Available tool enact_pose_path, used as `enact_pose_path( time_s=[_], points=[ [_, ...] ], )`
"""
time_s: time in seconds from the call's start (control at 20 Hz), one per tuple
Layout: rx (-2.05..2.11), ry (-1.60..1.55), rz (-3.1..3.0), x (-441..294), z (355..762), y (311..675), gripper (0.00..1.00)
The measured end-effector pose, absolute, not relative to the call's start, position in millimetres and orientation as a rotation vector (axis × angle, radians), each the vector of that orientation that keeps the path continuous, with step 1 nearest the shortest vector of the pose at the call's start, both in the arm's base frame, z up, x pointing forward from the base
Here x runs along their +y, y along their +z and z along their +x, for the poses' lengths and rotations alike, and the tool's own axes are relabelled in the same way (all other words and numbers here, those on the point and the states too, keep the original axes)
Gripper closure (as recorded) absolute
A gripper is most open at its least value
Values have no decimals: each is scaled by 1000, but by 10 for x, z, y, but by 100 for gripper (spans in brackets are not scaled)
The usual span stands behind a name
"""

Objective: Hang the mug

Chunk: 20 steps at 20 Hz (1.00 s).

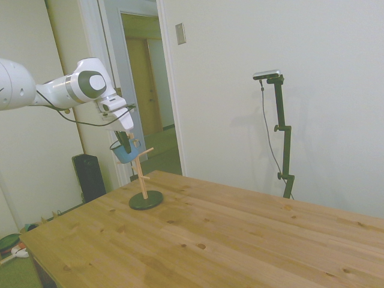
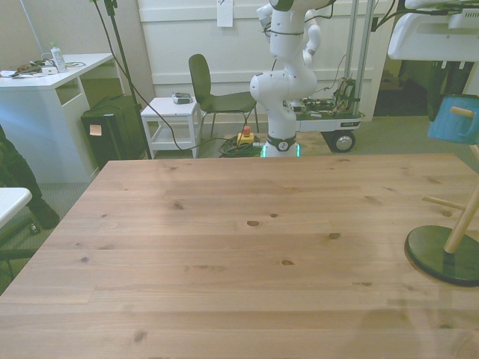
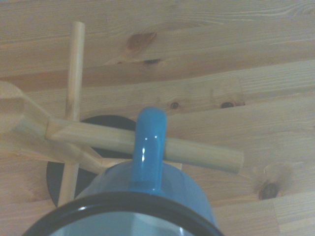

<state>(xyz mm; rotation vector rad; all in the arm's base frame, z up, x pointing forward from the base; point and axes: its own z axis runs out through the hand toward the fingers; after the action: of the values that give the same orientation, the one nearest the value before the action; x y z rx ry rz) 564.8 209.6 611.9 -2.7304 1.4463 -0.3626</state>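
Note:
The blue mug [image 1: 123, 153] hangs in the air at the top of a wooden peg stand [image 1: 141, 177] with a round dark base [image 1: 146, 200]. My gripper [image 1: 125, 143] comes down from above and is shut on the mug's rim. In the wrist view the mug's loop handle [image 3: 149, 152] sits around a wooden peg [image 3: 197, 152], with the dark rim [image 3: 123, 204] close to the camera. At the front view's right edge the mug [image 2: 453, 120] shows with a peg tip [image 2: 462, 112] poking through it, above the base [image 2: 441, 254].
The stand sits near the table's corner at the front view's right, with lower pegs [image 2: 441, 202] sticking out sideways. Beyond the wooden table [image 2: 224, 247] are a white desk [image 2: 52, 82], a chair [image 2: 213, 93] and a small white side table [image 2: 172, 112].

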Motion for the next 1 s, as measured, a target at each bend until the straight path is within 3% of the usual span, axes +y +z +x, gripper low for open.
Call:
enact_pose_path(
  time_s=[0.7, 1.0],
  points=[
    [1450, -366, -2735, 2078, 5619, 6114, 0],
    [1462, -440, -2710, 1783, 5194, 6133, 0]
  ],
)
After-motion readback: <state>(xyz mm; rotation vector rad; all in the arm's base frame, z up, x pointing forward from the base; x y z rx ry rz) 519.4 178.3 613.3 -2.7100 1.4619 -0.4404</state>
